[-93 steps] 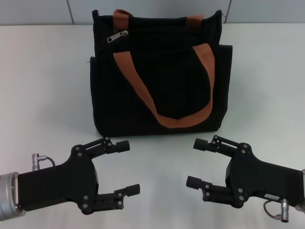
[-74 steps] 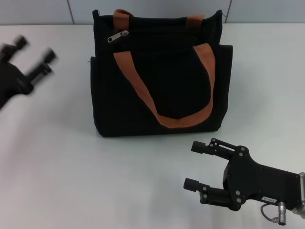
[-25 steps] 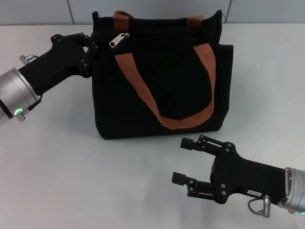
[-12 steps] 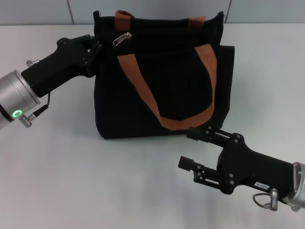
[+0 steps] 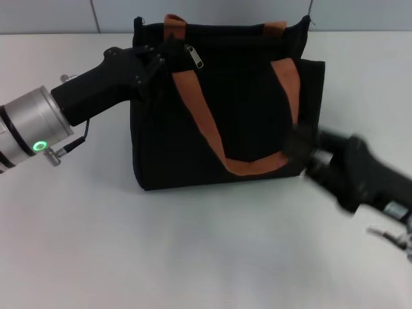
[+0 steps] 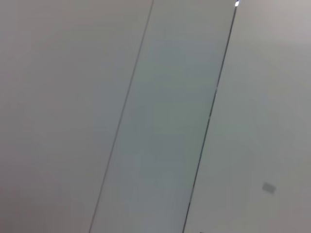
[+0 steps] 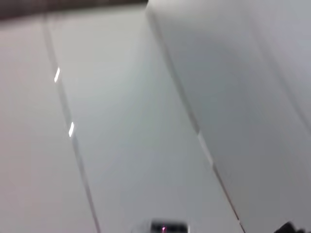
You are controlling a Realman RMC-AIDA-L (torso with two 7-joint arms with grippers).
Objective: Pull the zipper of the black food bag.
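Left gripper (image 5: 156,56) sits at the black food bag's (image 5: 225,103) upper-left corner, fingers hidden against black fabric, can't tell. Zipper (image 5: 195,56) hangs just beside it. Right gripper (image 5: 308,151) blurred at the bag's lower-right corner.

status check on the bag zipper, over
Left gripper at black food bag upper left corner, beside zipper. Right gripper blurred at bag's right side. Nothing blocking.
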